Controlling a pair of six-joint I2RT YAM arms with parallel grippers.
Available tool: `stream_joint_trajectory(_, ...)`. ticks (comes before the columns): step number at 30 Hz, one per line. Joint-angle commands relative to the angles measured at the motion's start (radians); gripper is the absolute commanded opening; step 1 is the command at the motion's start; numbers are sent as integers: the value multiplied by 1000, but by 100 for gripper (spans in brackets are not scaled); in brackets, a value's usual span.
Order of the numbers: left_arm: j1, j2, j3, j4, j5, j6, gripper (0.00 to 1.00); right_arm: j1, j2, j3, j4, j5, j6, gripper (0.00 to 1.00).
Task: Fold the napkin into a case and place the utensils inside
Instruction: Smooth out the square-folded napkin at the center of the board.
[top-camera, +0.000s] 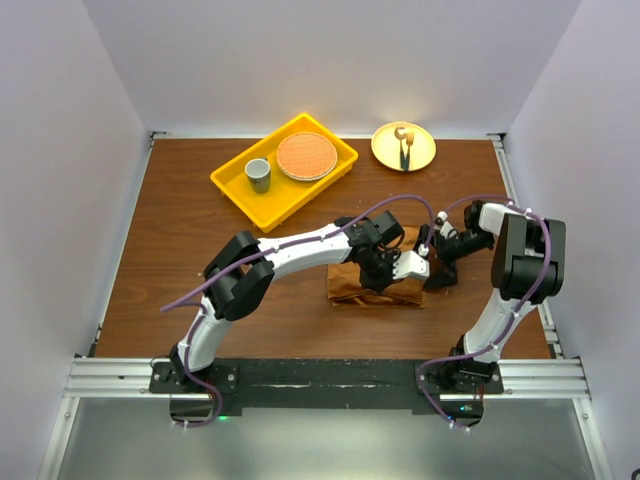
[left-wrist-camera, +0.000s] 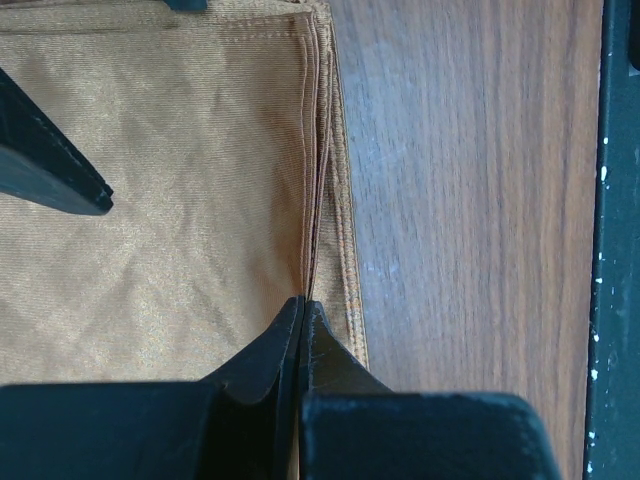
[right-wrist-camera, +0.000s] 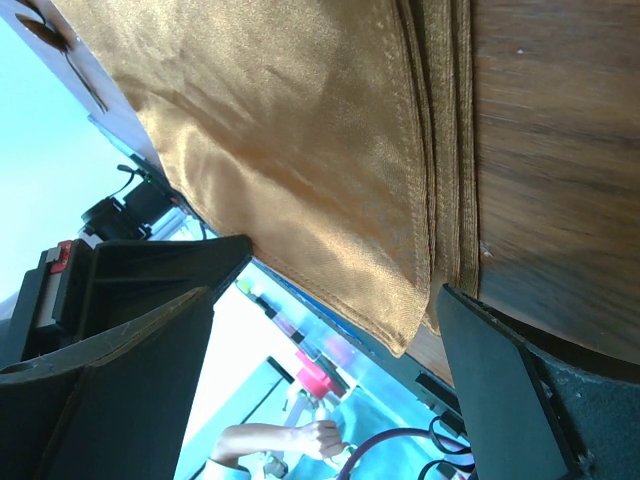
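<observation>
The rust-brown napkin (top-camera: 372, 288) lies folded into a broad, nearly square shape of several layers in the middle of the table. My left gripper (left-wrist-camera: 303, 303) reaches over it from the left. Its jaws are shut at the stacked hems (left-wrist-camera: 325, 180) along the napkin's edge, pinching a layer there. My right gripper (right-wrist-camera: 340, 280) stands open at the napkin's right end. A corner of the cloth (right-wrist-camera: 395, 320) lies between its fingers, untouched. The utensils (top-camera: 404, 145) rest on a small yellow plate (top-camera: 424, 152) at the back; which one is the spoon I cannot tell.
A yellow tray (top-camera: 232, 180) at the back left holds a grey cup (top-camera: 258, 174) and an orange round plate (top-camera: 306, 155). Bare wood (left-wrist-camera: 470, 200) runs beside the napkin toward the table's black front rail (left-wrist-camera: 620, 250).
</observation>
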Motion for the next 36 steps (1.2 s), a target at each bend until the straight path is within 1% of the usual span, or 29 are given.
stream_joint_trajectory(1,-4,-26,-2,20,13,-2,0,1,-6,-16,8,-13,14,98)
stream_joint_trajectory(8,-4,-20,38,9,19,-3,0,1,27,-17,29,11,25,98)
stream_joint_trajectory(22,-6,-17,84,2,40,-20,0,1,27,-24,39,31,34,98)
stream_joint_trajectory(36,-15,-16,80,9,71,-36,0,1,24,-24,37,40,36,98)
